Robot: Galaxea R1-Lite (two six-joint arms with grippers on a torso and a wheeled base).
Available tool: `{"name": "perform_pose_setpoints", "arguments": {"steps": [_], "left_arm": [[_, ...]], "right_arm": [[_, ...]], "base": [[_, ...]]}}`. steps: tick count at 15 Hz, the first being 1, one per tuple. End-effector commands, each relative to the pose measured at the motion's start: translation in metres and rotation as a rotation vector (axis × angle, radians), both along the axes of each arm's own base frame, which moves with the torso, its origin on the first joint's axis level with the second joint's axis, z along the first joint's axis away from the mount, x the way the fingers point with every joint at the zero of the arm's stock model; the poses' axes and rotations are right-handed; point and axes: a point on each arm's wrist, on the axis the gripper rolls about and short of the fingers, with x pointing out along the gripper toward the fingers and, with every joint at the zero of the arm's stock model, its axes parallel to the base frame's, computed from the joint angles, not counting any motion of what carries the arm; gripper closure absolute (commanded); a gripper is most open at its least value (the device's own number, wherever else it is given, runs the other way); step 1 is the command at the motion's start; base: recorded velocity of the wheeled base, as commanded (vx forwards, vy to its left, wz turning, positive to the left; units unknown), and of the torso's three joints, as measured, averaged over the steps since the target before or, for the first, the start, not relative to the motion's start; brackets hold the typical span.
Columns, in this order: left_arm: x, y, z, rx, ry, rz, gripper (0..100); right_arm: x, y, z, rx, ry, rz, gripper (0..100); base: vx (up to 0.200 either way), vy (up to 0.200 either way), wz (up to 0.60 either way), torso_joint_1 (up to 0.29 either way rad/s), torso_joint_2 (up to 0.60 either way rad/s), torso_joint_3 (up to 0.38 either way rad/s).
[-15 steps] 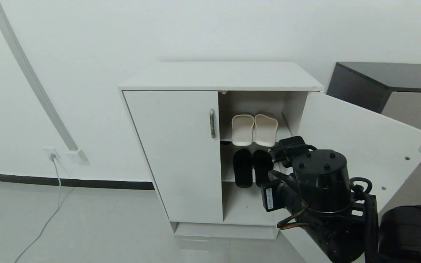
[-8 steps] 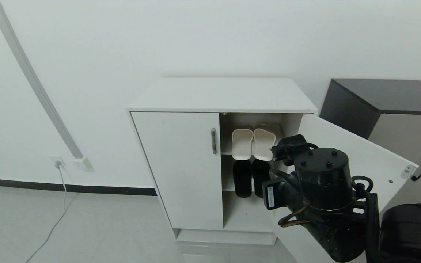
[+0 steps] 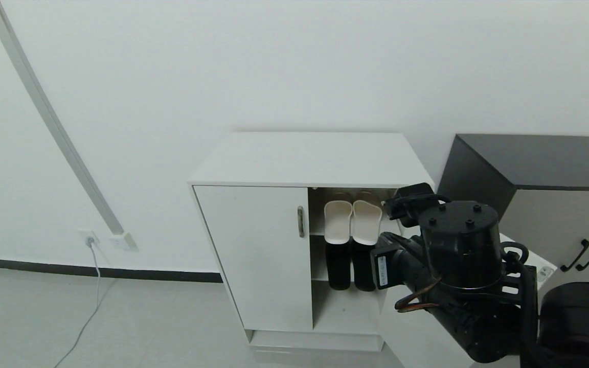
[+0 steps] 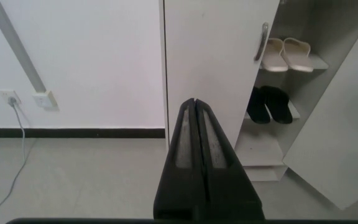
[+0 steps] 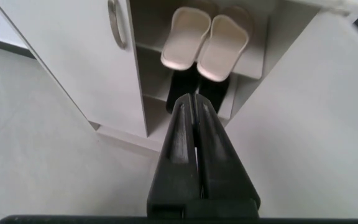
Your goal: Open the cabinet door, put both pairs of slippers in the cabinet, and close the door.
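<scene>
White slippers (image 3: 352, 221) sit above black slippers (image 3: 350, 268) inside the cabinet (image 3: 304, 158). The door (image 5: 316, 124) stands open. It is judged a light, rigid, hinged panel: push on its free edge. The left gripper (image 4: 194, 104) and right gripper (image 5: 194, 99) both have their jaws closed and empty.

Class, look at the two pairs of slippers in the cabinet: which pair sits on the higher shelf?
The white pair, lying side by side on the upper shelf. The black pair sits one level lower, directly beneath it.
</scene>
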Motion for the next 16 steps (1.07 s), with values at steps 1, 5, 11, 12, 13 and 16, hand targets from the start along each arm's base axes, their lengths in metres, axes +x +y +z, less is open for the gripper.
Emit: {"name": "perform_pose_setpoints", "arguments": {"steps": [1, 5, 11, 12, 13, 16], "left_arm": [[0.0001, 0.0000, 0.0000, -0.001, 0.001, 0.000, 100], [0.0001, 0.0000, 0.0000, 0.001, 0.001, 0.000, 100], [0.0001, 0.0000, 0.0000, 0.001, 0.001, 0.000, 100], [0.0001, 0.0000, 0.0000, 0.001, 0.001, 0.000, 100], [0.0001, 0.0000, 0.0000, -0.001, 0.001, 0.000, 100], [0.0001, 0.0000, 0.0000, 0.001, 0.001, 0.000, 100]], "right_arm": [[0.0002, -0.0012, 0.0005, 0.001, 0.000, -0.001, 100], [0.0035, -0.0015, -0.0036, -0.010, 0.007, -0.010, 100], [0.0038, -0.0034, -0.0042, -0.010, -0.019, -0.007, 100], [0.0040, -0.0032, -0.0047, -0.011, -0.018, -0.007, 100], [0.0040, -0.0032, -0.0055, -0.013, -0.016, -0.007, 100], [0.0042, -0.0036, -0.0059, -0.014, -0.015, -0.009, 100]], "base": [[0.000, 0.000, 0.00, 0.232, -0.55, -0.315], [0.000, 0.000, 0.00, 0.266, -0.60, -0.333], [0.000, 0.000, 0.00, 0.060, -0.14, -0.076], [0.000, 0.000, 0.00, 0.000, 0.00, 0.000], [0.000, 0.000, 0.00, 0.000, 0.00, 0.000], [0.000, 0.000, 0.00, 0.000, 0.00, 0.000]]}}
